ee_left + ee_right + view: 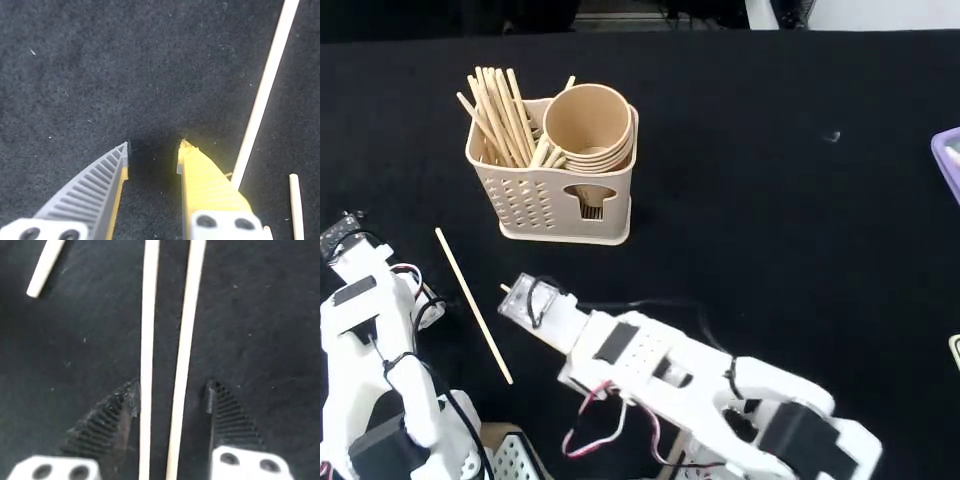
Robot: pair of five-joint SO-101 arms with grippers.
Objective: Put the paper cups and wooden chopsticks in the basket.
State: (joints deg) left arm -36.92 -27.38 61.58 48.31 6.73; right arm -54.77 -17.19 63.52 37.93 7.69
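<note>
My right pincer [172, 387] is spread wide low over the black table [260, 315], two wooden chopsticks [148, 315] lying side by side between its tips, pinched by neither as far as I can tell. My left pincer [152, 150] is spread too, with a loose chopstick [265, 85] just beside it. Farther off stands the basket [555, 205] — stacked paper cups [588, 125] and a bundle of chopsticks [500, 110] upright inside.
</note>
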